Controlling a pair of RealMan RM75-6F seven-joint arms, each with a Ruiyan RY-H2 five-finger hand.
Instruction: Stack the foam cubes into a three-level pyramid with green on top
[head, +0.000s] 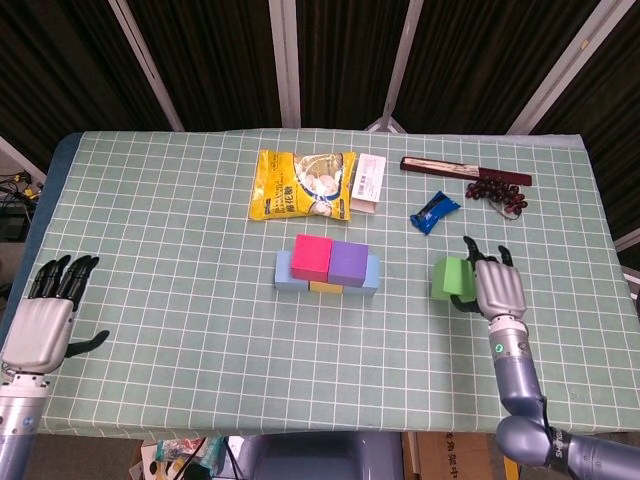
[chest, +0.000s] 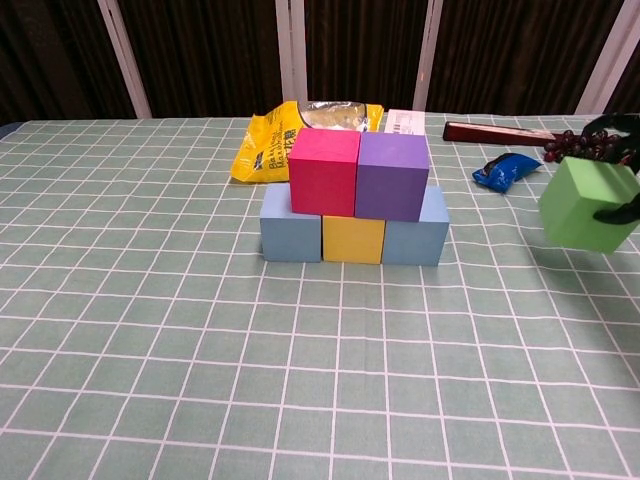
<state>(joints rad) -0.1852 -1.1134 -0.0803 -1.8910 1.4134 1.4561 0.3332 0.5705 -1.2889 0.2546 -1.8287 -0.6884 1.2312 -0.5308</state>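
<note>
My right hand (head: 497, 286) grips the green cube (head: 449, 278) and holds it lifted off the cloth, to the right of the stack; the chest view shows the green cube (chest: 586, 203) tilted in the air with dark fingers (chest: 622, 211) around its right side. The stack has a bottom row of blue cube (chest: 290, 226), yellow cube (chest: 353, 239) and blue cube (chest: 418, 232), with a pink cube (chest: 325, 171) and a purple cube (chest: 392, 176) on top. My left hand (head: 45, 322) hovers open over the table's near left edge, far from the cubes.
Behind the stack lie a yellow snack bag (head: 301, 184) and a white card (head: 368, 181). A blue wrapper (head: 434, 212), a dark box (head: 464, 171) and grapes (head: 497, 194) lie at the back right, behind the green cube.
</note>
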